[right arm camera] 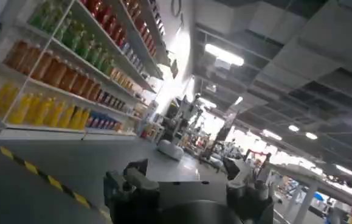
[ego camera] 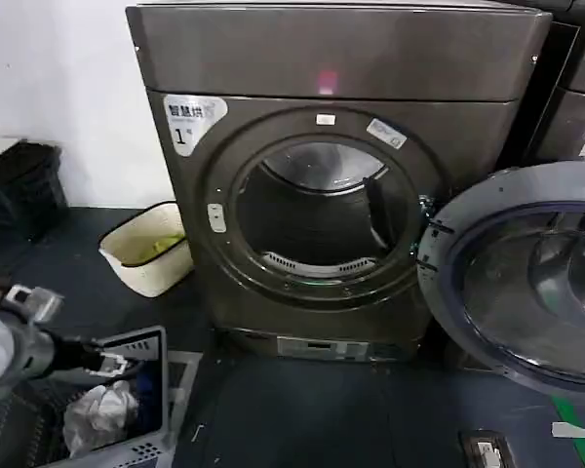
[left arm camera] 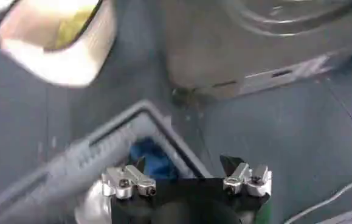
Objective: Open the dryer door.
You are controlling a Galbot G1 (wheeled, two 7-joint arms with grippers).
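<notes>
Head view shows the big boxy bronze-grey metallic dryer [ego camera: 331, 185] standing on the dark floor with its drum mouth exposed, and the large round dryer door [ego camera: 526, 278], grey plastic inner ring around domed glass, already swung wide on its hinge to the robot's right side of the opening. I judge the task essentially done; what remains is to leave the door resting wide and withdraw without knocking it back.

The left gripper [ego camera: 112, 364] hangs low on the robot's left, well apart from the door, above a grey plastic laundry basket [ego camera: 127, 429] holding white and blue cloth. In the left wrist view the left gripper [left arm camera: 186, 176] has its fingers [left arm camera: 130, 181] spread apart with nothing between them. A good finish would be to keep this arm clear of the basket rim and of the cream plastic tub [ego camera: 151, 249] beside the machine.

The right gripper [right arm camera: 188, 192] points away from the dryer toward shelves of coloured bottles [right arm camera: 60, 67]; whether its fingers are parted or closed I cannot tell.

A white corner sticker [ego camera: 190, 117] on the dryer front carries a large "1" under dark characters reading 智慧烘. A small pink light [ego camera: 326, 80] glows on the top panel.
</notes>
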